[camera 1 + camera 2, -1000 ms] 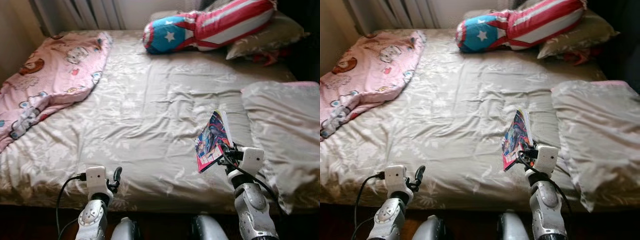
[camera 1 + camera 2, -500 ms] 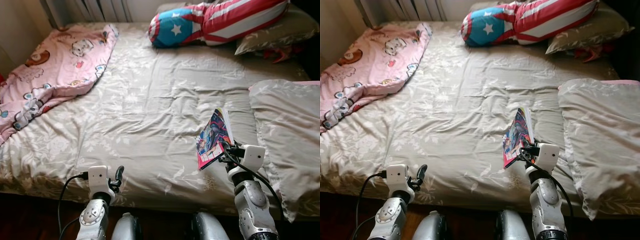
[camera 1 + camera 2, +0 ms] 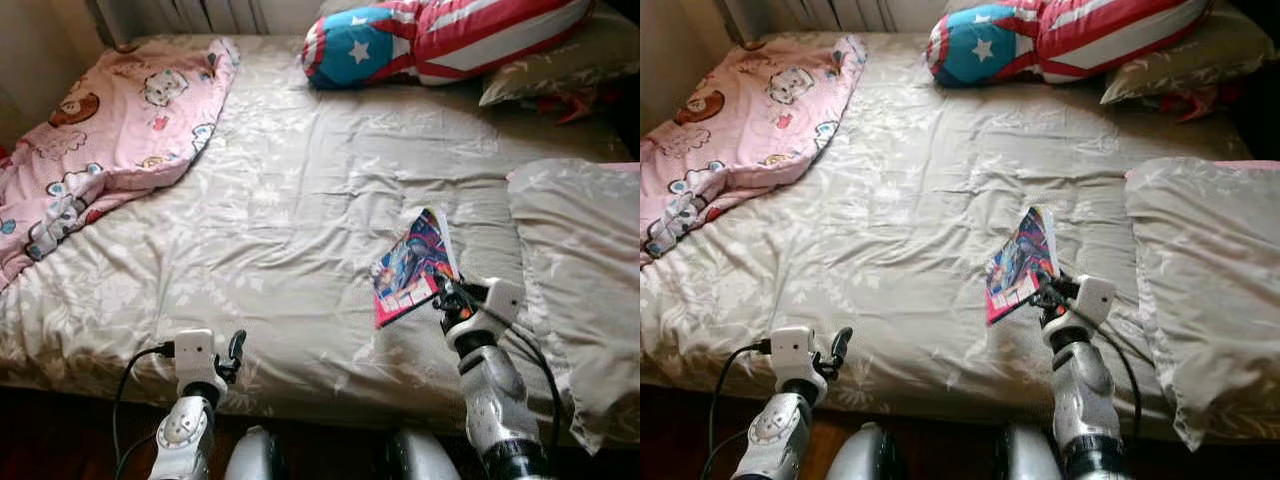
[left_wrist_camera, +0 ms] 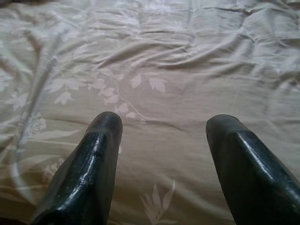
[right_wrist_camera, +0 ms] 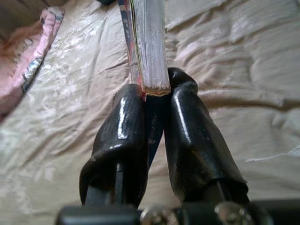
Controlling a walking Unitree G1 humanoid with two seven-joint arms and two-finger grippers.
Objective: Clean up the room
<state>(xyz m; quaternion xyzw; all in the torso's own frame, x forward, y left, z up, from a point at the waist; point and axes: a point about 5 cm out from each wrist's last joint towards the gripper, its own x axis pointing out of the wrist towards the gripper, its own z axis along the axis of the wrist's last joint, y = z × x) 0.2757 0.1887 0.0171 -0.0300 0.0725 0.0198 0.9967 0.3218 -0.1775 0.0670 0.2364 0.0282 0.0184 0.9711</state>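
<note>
Right now, right gripper (image 5: pixel 152 101) clamped tight on lower edge of thin colourful comic book (image 3: pixel 412 266), both black fingers (image 5: pixel 123 131) pressed against cover and page block. Comic held tilted up above the bed w/ beige leaf-print cover (image 3: pixel 300 200), near the foot edge, just left of a beige leaf-print pillow (image 3: pixel 575 260) lying at robot's right. Pages fanned slightly at top.

Left gripper (image 4: pixel 161 140) low over foot edge of bed, fingers (image 4: pixel 101 154) spread wide apart, nothing between them, only bed cover beyond.

Elsewhere on bed: crumpled pink cartoon-print blanket (image 3: pixel 110 130) over far-left corner; long cushion in blue w/ white star plus red/white stripes (image 3: pixel 440 35) at far side; second beige pillow (image 3: pixel 560 65) tucked partly under it, at far right. Something red (image 3: pixel 570 105) peeking out below that pillow, can't tell what.
</note>
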